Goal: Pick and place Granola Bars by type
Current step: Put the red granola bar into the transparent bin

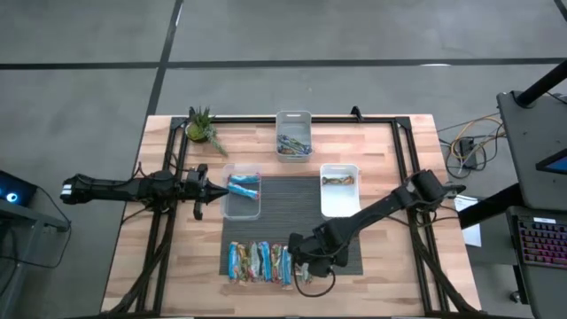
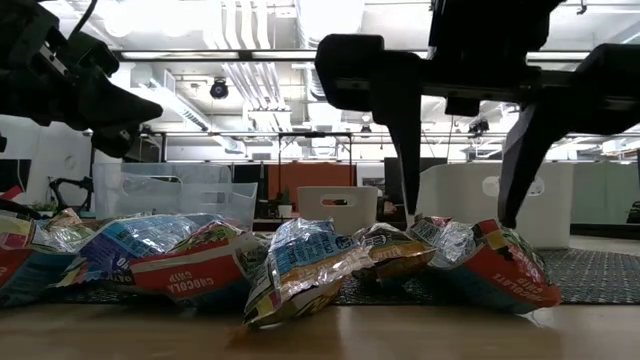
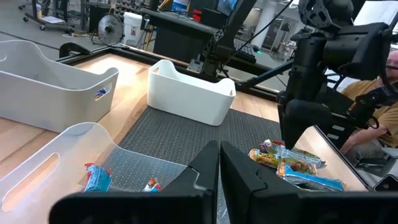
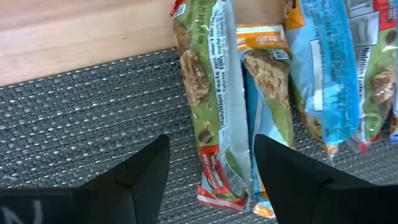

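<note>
We note the right gripper (image 1: pixel 301 266) hanging over the near row of Granola Bars (image 1: pixel 260 262), its fingers spread wide to either side of a green-wrapped bar (image 4: pixel 211 106) lying half on the dark mat (image 4: pixel 74 106); nothing is held. The left gripper (image 1: pixel 213 187) waits, fingers pressed together and empty, beside the clear bin (image 1: pixel 243 209) holding blue bars (image 1: pixel 244 185). More bars lie in the far bin (image 1: pixel 293 120) and the white bin (image 1: pixel 339 202).

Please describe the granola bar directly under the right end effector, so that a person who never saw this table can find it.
Find the row of granola bars at the table's near edge. The right end effector hangs open over its right end, straddling the green-wrapped bar. Its neighbour has an orange top.
</note>
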`<state>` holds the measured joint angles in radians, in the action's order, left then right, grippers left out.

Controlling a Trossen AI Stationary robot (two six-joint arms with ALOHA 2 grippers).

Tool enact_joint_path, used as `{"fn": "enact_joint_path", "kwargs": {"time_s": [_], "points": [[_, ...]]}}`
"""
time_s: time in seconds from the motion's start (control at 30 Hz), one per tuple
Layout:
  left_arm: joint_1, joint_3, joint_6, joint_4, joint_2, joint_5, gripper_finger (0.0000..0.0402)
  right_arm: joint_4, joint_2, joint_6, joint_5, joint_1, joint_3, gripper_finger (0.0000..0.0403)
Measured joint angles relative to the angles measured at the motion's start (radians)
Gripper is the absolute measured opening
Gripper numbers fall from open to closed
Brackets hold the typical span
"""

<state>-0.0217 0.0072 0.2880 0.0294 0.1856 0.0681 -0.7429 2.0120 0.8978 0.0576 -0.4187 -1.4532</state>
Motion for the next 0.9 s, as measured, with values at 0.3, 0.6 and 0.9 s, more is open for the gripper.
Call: {"fn": "enact_joint_path", "kwargs": {"time_s": [0.3,0.6,0.9], "points": [[0.0,0.0,0.0,0.0,0.0,0.0,0.0,-0.005,0.0,0.004,0.003,0.013,0.003,0.0224],[0.0,0.0,0.0,0.0,0.0,0.0,0.0,-0.003,0.0,0.023,0.003,0.018,0.022,0.0224],[0.0,0.0,0.0,0.0,0.0,0.0,0.0,0.002,0.0,0.049,0.002,0.018,0.039,0.0224]]}}
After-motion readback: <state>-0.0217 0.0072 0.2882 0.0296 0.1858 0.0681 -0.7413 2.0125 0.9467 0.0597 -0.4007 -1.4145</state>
